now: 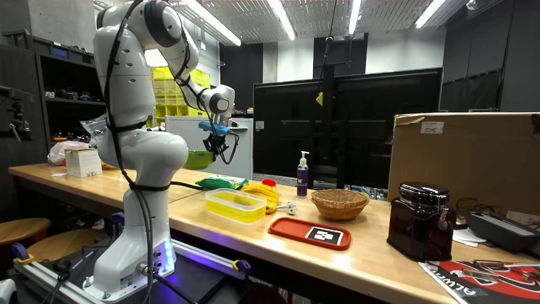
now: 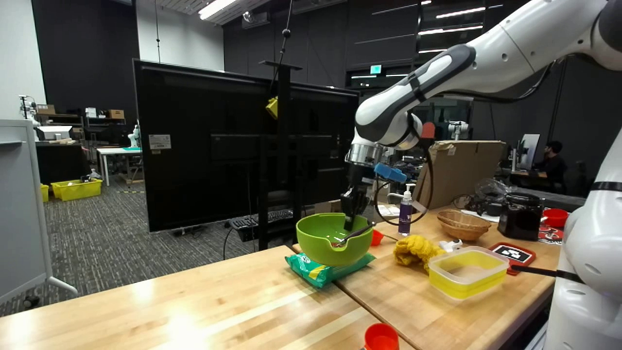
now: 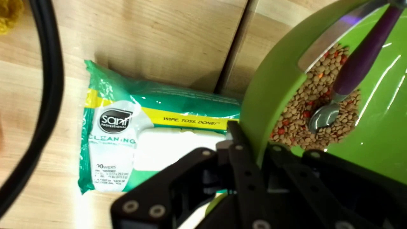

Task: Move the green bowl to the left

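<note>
The lime-green bowl (image 2: 316, 245) hangs in the air above the table, over or near the wipes pack, in an exterior view. It is also seen, partly hidden by the arm, in an exterior view (image 1: 198, 160) and at the right of the wrist view (image 3: 268, 92). It has a notch in its rim. Inside lie brown and red lentils (image 3: 327, 136) and a spoon with a purple handle (image 3: 365, 57). My gripper (image 3: 254, 143) is shut on the bowl's wall, one finger outside and one inside. The gripper also shows in both exterior views (image 1: 215, 153) (image 2: 350, 223).
A green wipes pack (image 3: 187, 108) lies below, beside a table seam. A yellow container (image 2: 466, 287), yellow cloth (image 2: 415, 250), woven basket (image 1: 339, 202), red tray (image 1: 291, 228), pump bottle (image 1: 302, 177) and dark jar (image 1: 417, 223) stand along the table. A red cup (image 2: 381, 336) is at the near edge.
</note>
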Motion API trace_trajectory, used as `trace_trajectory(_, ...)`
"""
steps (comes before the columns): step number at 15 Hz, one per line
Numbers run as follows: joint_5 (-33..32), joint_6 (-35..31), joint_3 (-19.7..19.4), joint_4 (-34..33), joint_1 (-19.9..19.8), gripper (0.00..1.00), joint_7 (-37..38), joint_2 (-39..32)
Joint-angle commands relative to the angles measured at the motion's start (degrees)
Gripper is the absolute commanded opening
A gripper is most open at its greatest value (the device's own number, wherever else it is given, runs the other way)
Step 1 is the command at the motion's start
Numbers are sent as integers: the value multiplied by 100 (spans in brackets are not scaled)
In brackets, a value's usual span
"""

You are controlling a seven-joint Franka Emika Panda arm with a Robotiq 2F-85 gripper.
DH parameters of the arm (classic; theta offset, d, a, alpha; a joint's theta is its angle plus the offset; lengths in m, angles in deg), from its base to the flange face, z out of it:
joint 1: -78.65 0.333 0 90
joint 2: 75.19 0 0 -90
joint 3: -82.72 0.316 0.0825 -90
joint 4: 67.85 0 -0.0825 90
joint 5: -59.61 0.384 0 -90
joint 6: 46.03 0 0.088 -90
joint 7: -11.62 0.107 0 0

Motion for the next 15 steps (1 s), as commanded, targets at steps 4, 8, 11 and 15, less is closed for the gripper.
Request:
trace_trajectory(4,359,263,255,-794,-7,2,-294,-791)
trace_trajectory(8,430,311,463,-1143,-23,2,-245,-1206)
trace_trajectory(11,484,304,617,-1357,-32,2,-202,-1495)
trace_trajectory(15,583,261,834,-1577,-20,2,-104,-1857)
